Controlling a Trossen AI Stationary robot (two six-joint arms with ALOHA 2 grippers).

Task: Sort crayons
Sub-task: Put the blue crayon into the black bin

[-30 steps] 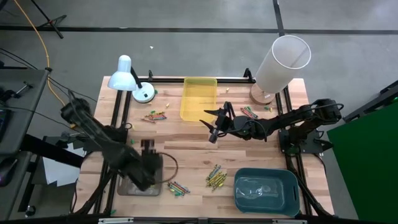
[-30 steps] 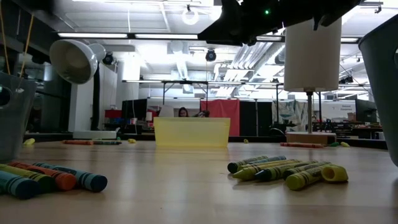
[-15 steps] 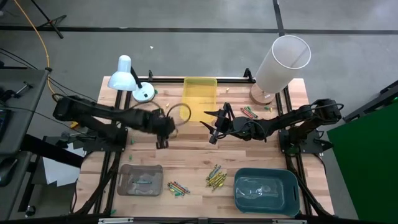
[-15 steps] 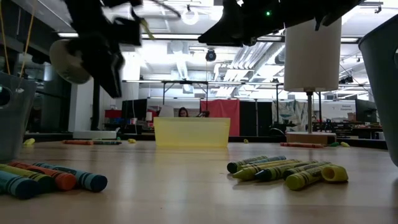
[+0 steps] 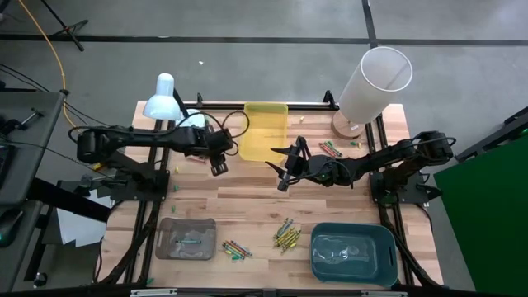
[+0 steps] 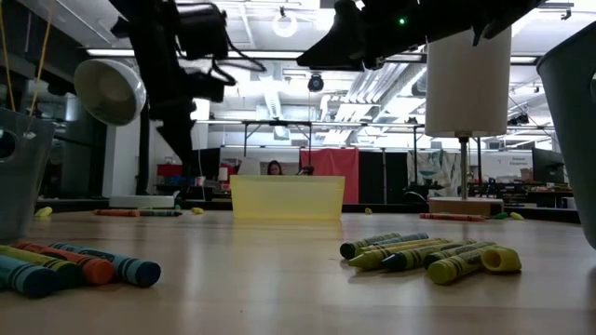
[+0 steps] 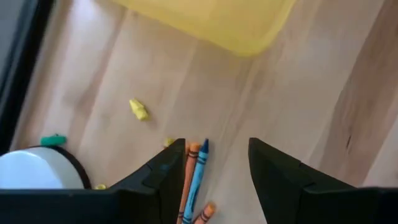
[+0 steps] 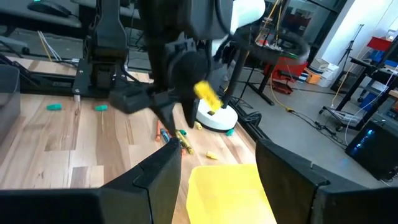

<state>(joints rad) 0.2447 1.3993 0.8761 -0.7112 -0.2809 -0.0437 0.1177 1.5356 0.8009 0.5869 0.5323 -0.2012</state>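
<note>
Left gripper (image 5: 219, 167): part open, empty, above crayons (image 7: 194, 177) | right gripper (image 5: 281, 180): part open, empty

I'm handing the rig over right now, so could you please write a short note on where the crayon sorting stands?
Left gripper: open, empty, above the crayons by the lamp.
Right gripper: open, empty, hanging beside the yellow tray.
Crayons: a yellow-green pile near the teal tray, a mixed bunch beside the grey tray, a few near the white cylinder.
Done: one blue-green crayon in the grey tray.
Left: all piles.
</note>
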